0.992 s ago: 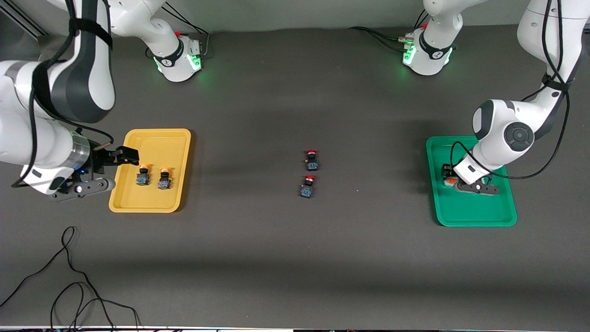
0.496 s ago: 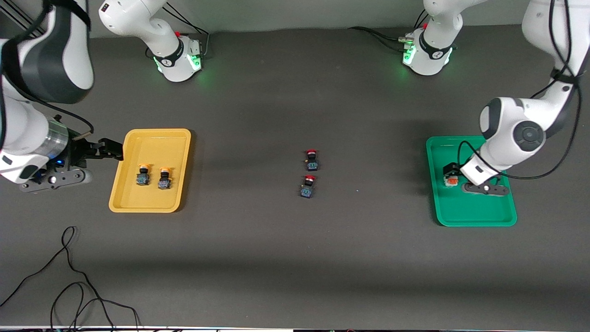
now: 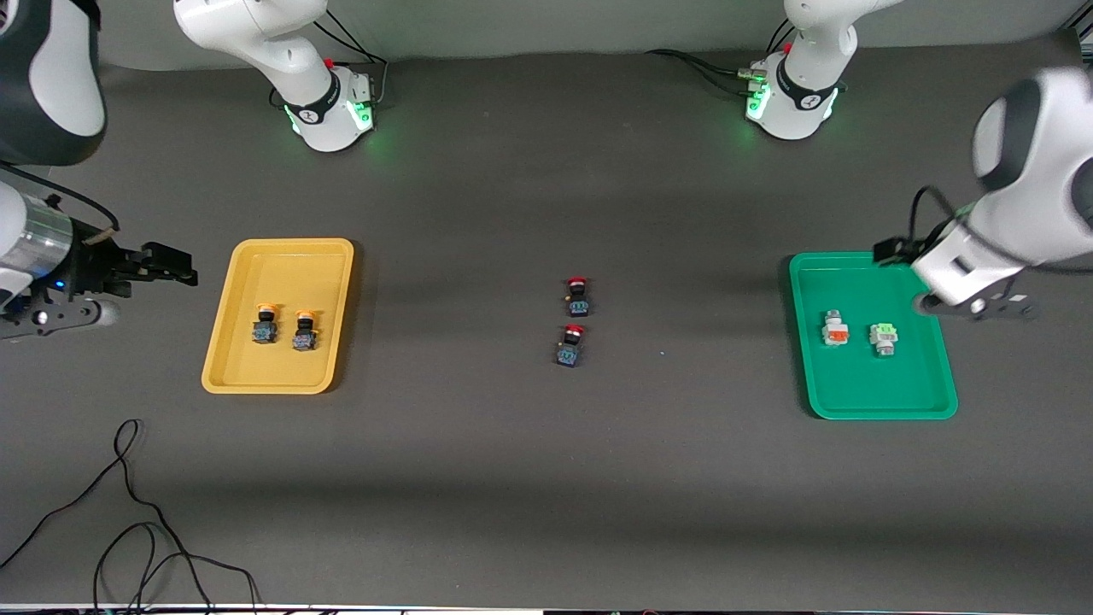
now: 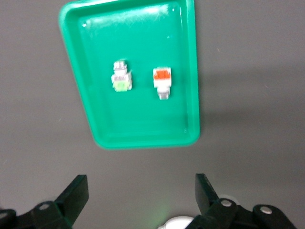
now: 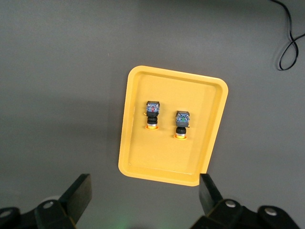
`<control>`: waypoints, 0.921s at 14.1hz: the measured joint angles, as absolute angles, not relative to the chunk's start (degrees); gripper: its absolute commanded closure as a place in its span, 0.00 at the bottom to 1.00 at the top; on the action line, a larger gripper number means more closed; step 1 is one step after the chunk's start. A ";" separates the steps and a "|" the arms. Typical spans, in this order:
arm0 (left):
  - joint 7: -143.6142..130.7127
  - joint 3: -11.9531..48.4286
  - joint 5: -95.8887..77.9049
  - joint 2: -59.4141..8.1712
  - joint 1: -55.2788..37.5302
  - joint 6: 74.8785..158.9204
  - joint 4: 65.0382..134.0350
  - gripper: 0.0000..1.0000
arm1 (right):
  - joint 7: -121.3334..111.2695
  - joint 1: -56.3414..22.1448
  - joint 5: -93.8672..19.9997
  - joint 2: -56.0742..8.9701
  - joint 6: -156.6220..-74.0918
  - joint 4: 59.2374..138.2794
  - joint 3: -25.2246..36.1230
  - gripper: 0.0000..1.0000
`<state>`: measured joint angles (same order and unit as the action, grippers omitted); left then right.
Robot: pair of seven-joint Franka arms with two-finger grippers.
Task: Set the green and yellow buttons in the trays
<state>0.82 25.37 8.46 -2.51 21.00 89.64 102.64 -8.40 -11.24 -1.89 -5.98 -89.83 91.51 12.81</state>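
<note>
The yellow tray (image 3: 290,265) holds two yellow-capped buttons (image 3: 265,325) (image 3: 304,330) side by side; they also show in the right wrist view (image 5: 152,114) (image 5: 182,124). The green tray (image 3: 879,393) holds the white green-faced button (image 3: 884,337), which also shows in the left wrist view (image 4: 121,81). My right gripper (image 3: 181,266) (image 5: 143,191) is open and empty, in the air beside the yellow tray (image 5: 162,162). My left gripper (image 3: 888,249) (image 4: 140,191) is open and empty, in the air by the green tray's (image 4: 138,124) rim.
A white button with an orange face (image 3: 835,329) (image 4: 162,81) lies in the green tray beside the green one. Two red-capped buttons (image 3: 578,295) (image 3: 570,344) sit mid-table. A black cable (image 3: 128,512) loops on the table near the front camera, toward the right arm's end.
My left gripper has risen out of the green tray, and the green-faced button now shows lying there. My right gripper has drawn back from the yellow tray toward the table's end.
</note>
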 measured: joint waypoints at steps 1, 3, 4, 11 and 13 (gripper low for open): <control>1.64 25.78 8.26 -2.33 20.93 85.67 98.63 0.00 | -8.33 -6.52 -1.80 -5.31 -89.84 91.90 8.46 0.00; 2.72 26.11 8.03 -2.44 20.83 81.22 92.62 0.00 | -8.17 -0.25 -1.72 -4.08 -89.85 92.63 3.01 0.00; 3.26 26.12 7.98 -2.60 20.83 80.50 90.84 0.00 | -7.65 0.97 -1.71 -3.48 -89.85 92.98 2.03 0.00; 4.44 26.79 7.74 -4.68 19.73 80.35 87.68 0.00 | -5.60 1.28 0.36 -1.77 -89.98 93.60 1.31 0.00; 4.72 26.63 7.74 -4.73 19.67 80.23 87.65 0.00 | -5.52 1.29 0.43 -1.77 -90.05 93.59 1.35 0.00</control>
